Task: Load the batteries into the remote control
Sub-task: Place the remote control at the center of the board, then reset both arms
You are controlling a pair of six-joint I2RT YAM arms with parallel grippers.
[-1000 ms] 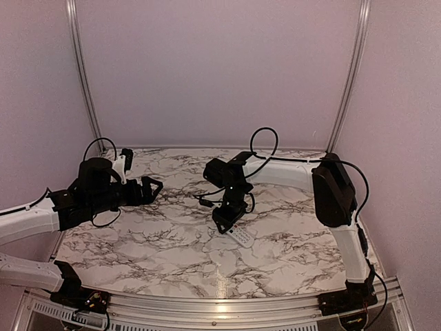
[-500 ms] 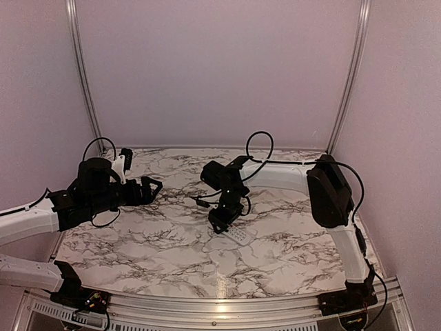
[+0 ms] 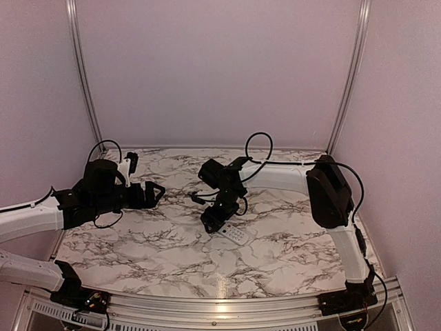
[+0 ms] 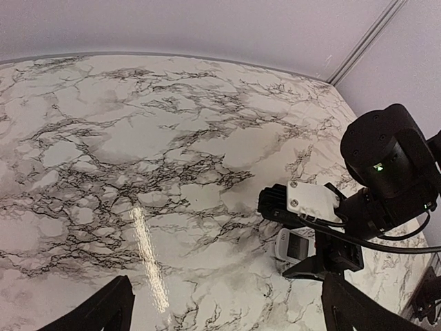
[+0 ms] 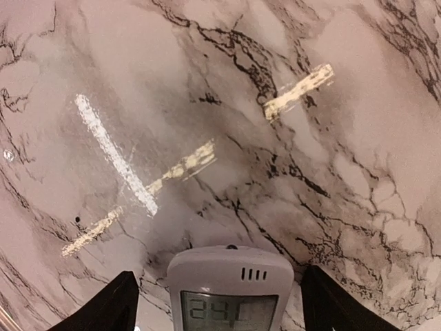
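The white remote control [image 3: 236,235] lies face up on the marble table, right of centre. My right gripper [image 3: 215,221] hangs low over its display end, jaws open. In the right wrist view the remote [image 5: 231,289] sits between the two fingers [image 5: 117,307] with a gap on each side, and its display shows digits. The left wrist view shows the remote [image 4: 295,246] under the right wrist. My left gripper [image 3: 153,192] is open and empty above the table's left side. No batteries show in any view.
The marble table [image 3: 158,241] is walled by plain panels at the back and sides. The right arm's cable [image 3: 258,148] loops above its wrist. The right arm's upper arm stretches along the right side.
My right gripper has slid left along the remote, uncovering more of its button end. My left arm has lowered a little.
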